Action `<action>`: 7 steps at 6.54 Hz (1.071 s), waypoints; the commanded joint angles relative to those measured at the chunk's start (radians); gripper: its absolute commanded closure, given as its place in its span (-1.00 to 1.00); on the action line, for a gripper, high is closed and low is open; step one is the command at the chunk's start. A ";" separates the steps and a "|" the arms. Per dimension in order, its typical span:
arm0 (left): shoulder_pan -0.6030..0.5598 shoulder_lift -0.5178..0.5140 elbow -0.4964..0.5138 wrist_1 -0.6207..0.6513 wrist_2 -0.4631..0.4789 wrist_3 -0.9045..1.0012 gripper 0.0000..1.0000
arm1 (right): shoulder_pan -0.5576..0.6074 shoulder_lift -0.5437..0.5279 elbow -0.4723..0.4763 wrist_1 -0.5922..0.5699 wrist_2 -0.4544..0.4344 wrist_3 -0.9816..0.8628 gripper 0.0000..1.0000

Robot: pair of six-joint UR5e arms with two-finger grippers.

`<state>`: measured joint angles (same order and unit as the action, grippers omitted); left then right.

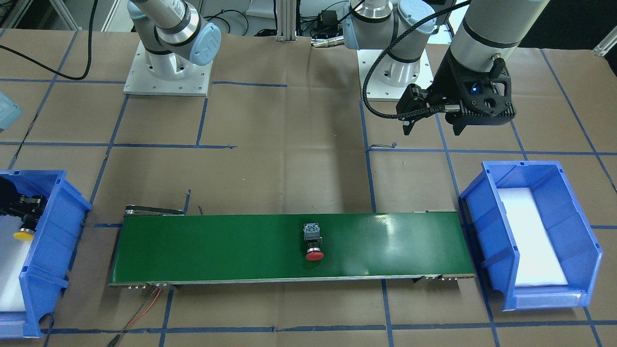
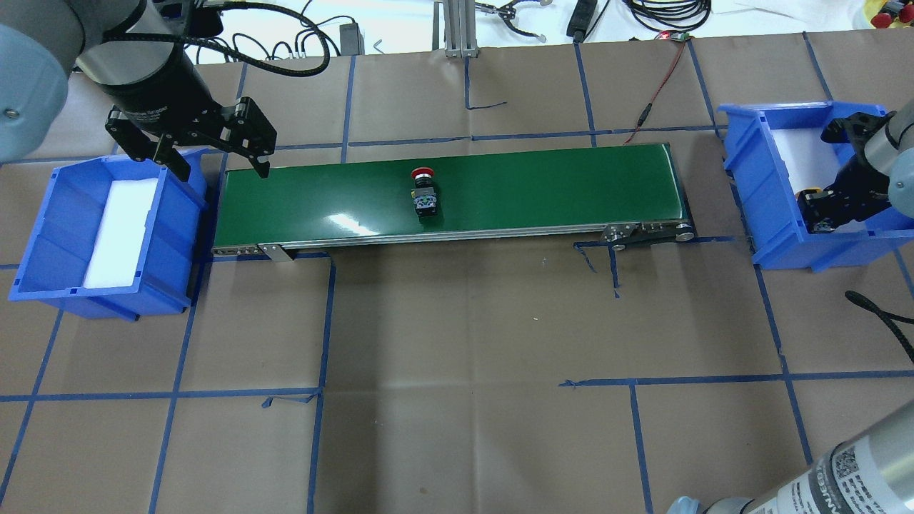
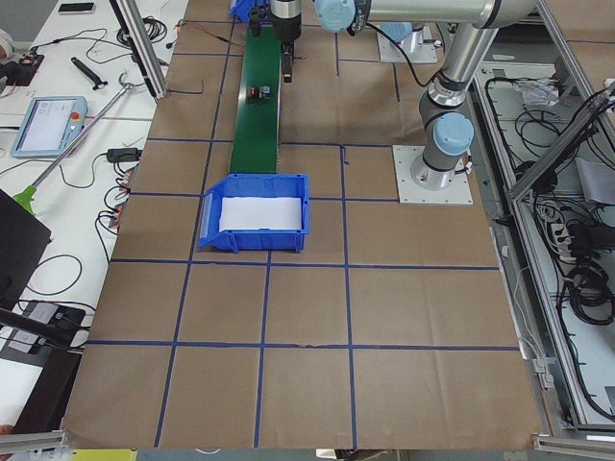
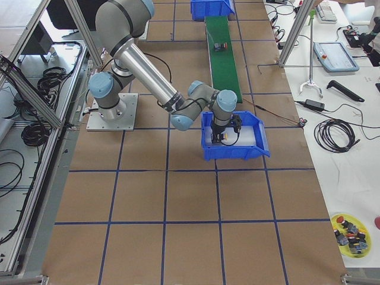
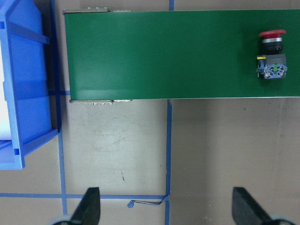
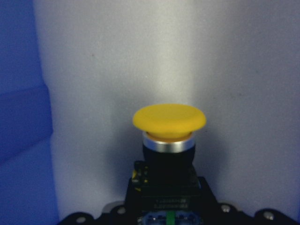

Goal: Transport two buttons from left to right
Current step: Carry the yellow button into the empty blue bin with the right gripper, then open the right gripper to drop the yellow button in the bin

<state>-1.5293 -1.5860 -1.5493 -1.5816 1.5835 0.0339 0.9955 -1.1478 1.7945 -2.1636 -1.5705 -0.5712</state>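
The red-capped button (image 2: 423,189) lies on its side at the middle of the green conveyor belt (image 2: 543,189); it also shows in the left wrist view (image 5: 272,54). My left gripper (image 2: 222,170) is open and empty, hovering over the belt's left end, beside the left blue bin (image 2: 50,214). My right gripper (image 2: 820,207) is inside the right blue bin (image 2: 742,171), shut on the black body of the yellow-capped button (image 6: 168,123), cap pointing sideways over the bin's white foam floor. The yellow cap also shows in the front view (image 1: 23,235).
The left bin holds only a white foam pad (image 2: 118,232). Blue tape lines cross the brown paper table (image 2: 464,357). Cables lie along the far edge (image 2: 664,14). A yellow dish of spare buttons (image 4: 350,228) sits far off to the side.
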 commanded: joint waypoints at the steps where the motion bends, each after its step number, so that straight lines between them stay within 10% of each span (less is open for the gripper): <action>1: 0.000 0.000 0.005 0.000 0.000 0.000 -1.00 | 0.003 0.000 -0.001 -0.002 0.013 0.007 -0.99; 7: 0.001 -0.006 0.015 0.006 -0.017 0.006 -1.00 | 0.035 -0.240 -0.089 0.097 0.004 0.013 -0.99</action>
<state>-1.5289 -1.5909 -1.5347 -1.5794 1.5663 0.0351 1.0295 -1.3282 1.7216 -2.1129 -1.5650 -0.5585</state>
